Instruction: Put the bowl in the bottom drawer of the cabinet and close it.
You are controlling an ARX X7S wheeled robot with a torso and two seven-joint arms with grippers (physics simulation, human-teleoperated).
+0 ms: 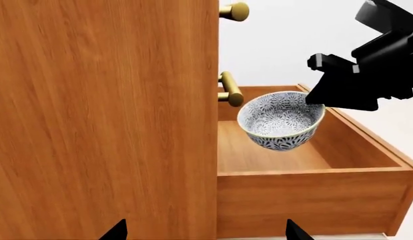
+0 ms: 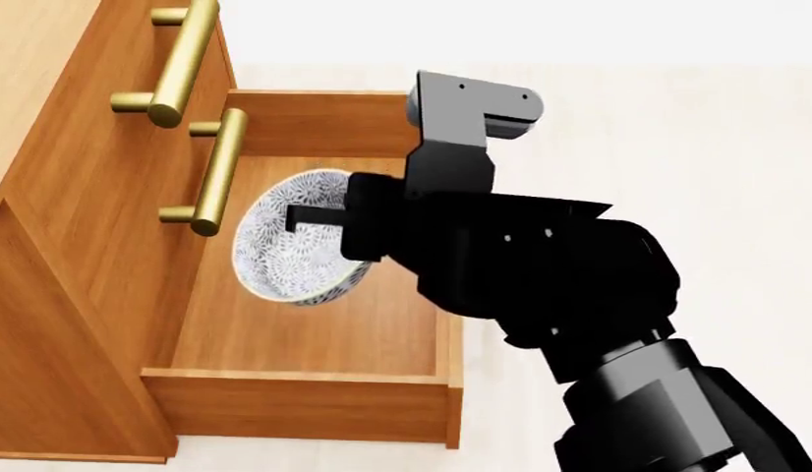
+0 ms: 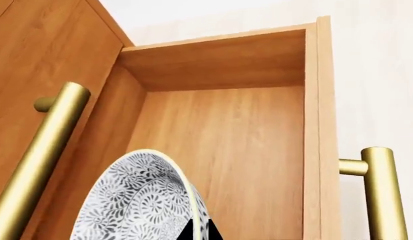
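**Bowl held over the open bottom drawer**

The right claw (image 2: 301,218), black and blocky, grips the rim of the small round white bowl with grey-blue floral speckle (image 2: 299,241); its fingers are closed on the rim, one dark finger lying across the bowl's inside. The bowl hangs tilted, clear of the floor of the pulled-out shallow orange-brown wooden bottom drawer (image 2: 301,398) directly below the claw.

Much of the claw is masked by the arm's own bulk in the head view, and the right wrist view shows only a dark sliver of finger at the bowl's edge. Of the left claw (image 1: 205,231), only two black fingertips show at the frame's edge, set wide apart and holding nothing.

Beside the right claw stands the orange-brown wooden cabinet (image 1: 100,120), its upper fronts carrying brass bar handles (image 2: 216,172) that jut out close to the bowl. The drawer's own brass handle (image 3: 383,195) lies outside its front wall, cut off by the frame.
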